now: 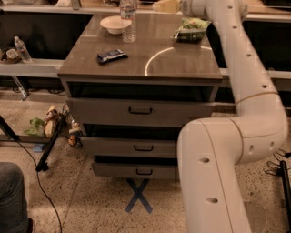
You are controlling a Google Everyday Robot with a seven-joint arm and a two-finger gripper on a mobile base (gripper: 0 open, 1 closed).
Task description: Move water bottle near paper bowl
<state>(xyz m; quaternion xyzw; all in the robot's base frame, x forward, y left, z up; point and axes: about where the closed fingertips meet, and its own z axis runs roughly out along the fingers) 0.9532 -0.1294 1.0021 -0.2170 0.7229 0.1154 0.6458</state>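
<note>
The water bottle (128, 22) stands upright on the wooden cabinet top (173, 63) at the back, its cap cut off by the top edge of the view. The white paper bowl (115, 24) sits just left of it, almost touching. My gripper (166, 5) is at the top edge of the view, to the right of the bottle and apart from it, above the back of the cabinet. The white arm (254, 91) runs down the right side.
A green chip bag (191, 27) lies at the back right of the top. A dark snack bar (112, 55) lies front left. A smaller clear bottle (22, 49) stands on a shelf at far left. Drawers (140, 110) stick out below; a cable and clutter lie on the floor at left.
</note>
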